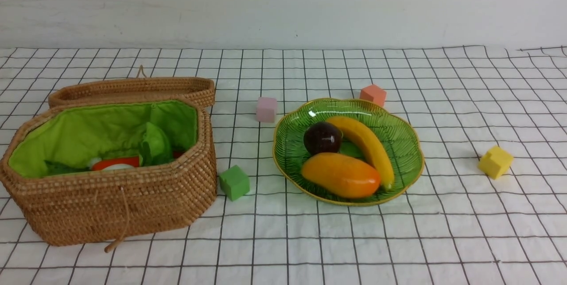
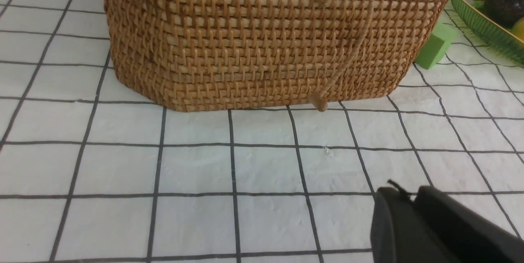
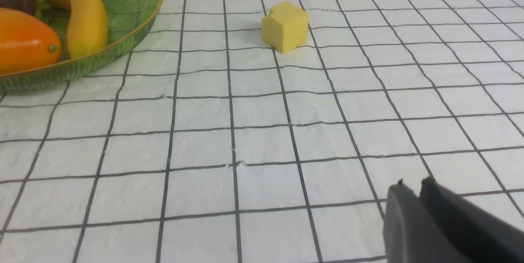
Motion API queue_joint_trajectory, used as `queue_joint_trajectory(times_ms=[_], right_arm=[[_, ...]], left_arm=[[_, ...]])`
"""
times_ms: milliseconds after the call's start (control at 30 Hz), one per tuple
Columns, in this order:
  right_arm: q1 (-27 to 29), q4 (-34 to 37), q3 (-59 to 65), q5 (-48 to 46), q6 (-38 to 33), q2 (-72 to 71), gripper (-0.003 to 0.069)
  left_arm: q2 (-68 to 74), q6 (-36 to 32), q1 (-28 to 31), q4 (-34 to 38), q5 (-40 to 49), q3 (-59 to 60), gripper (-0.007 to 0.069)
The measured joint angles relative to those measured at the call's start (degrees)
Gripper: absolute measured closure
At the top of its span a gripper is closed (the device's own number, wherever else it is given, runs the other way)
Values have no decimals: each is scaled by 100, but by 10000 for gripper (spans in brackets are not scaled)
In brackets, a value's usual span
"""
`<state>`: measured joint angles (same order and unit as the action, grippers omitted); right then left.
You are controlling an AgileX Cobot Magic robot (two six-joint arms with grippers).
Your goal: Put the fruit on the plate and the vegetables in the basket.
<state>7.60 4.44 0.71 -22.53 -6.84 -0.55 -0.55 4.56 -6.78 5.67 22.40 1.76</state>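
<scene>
The green glass plate [image 1: 401, 130] holds the fruit: an orange-yellow mango [image 1: 340, 174], a dark purple mangosteen [image 1: 322, 138] and a yellow banana [image 1: 367, 145]. The woven basket [image 1: 133, 201] with green lining stands at the left, lid open behind it. Inside it lie a red thing with a white patch and something green, partly hidden by the rim. My left gripper [image 2: 409, 192] is shut and empty, low over the cloth in front of the basket [image 2: 262, 38]. My right gripper [image 3: 413, 184] is shut and empty, on the near side of the plate [image 3: 135, 34].
Foam cubes lie on the checked cloth: green [image 1: 234, 182] beside the basket, pink [image 1: 266, 109] and salmon [image 1: 373, 95] behind the plate, yellow [image 1: 495, 161] to the right. A string loop [image 1: 122, 227] hangs down the basket's front. Neither arm shows in the front view.
</scene>
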Motion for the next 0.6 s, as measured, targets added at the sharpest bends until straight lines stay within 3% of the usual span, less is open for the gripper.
queue_joint_trajectory(times_ms=[600], right_arm=[[0,0,0,0,-12,0,568]], left_arm=[[0,0,0,-5,0,0,554]])
